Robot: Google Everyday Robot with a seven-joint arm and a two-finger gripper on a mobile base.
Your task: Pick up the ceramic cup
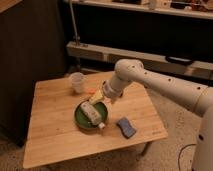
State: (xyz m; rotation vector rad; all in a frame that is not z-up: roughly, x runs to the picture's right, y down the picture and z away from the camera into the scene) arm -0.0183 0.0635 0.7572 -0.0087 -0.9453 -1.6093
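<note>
The ceramic cup (76,82) is small and pale with a wider rim. It stands upright on the far left part of the wooden table (50,130). My gripper (97,98) hangs at the end of the white arm that reaches in from the right. It is over the far edge of the green plate (80,120), to the right of the cup and a little nearer than it. It is apart from the cup.
A white bottle (92,114) with a cap lies on the green plate. A blue sponge-like object (126,127) lies right of the plate. A small orange thing (89,91) lies between cup and gripper. Dark cabinets and a shelf rail stand behind the table.
</note>
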